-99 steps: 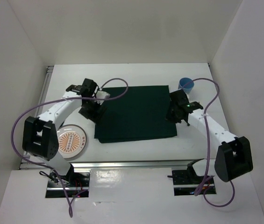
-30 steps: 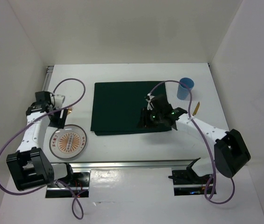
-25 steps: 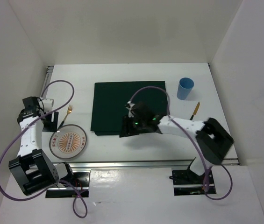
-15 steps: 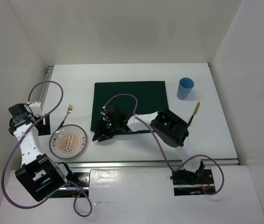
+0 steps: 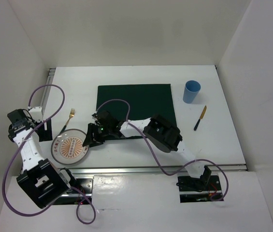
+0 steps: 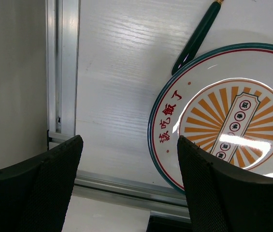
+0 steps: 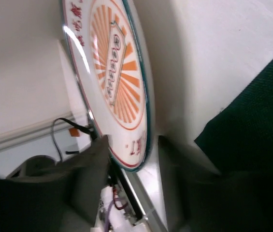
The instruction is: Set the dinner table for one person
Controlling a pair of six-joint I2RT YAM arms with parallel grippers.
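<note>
Right end effector (image 7: 134,154) stands spread astride the plate (image 5: 71,147) rim on the worktop (image 5: 126,77); advise seating it well over the rim before pinching, then lifting level; left end effector (image 6: 129,145) spread, empty

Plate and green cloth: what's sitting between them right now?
The right gripper fills that gap, its fingers at the plate's right rim, its arm over the cloth's near edge. The top view shows it.
</note>
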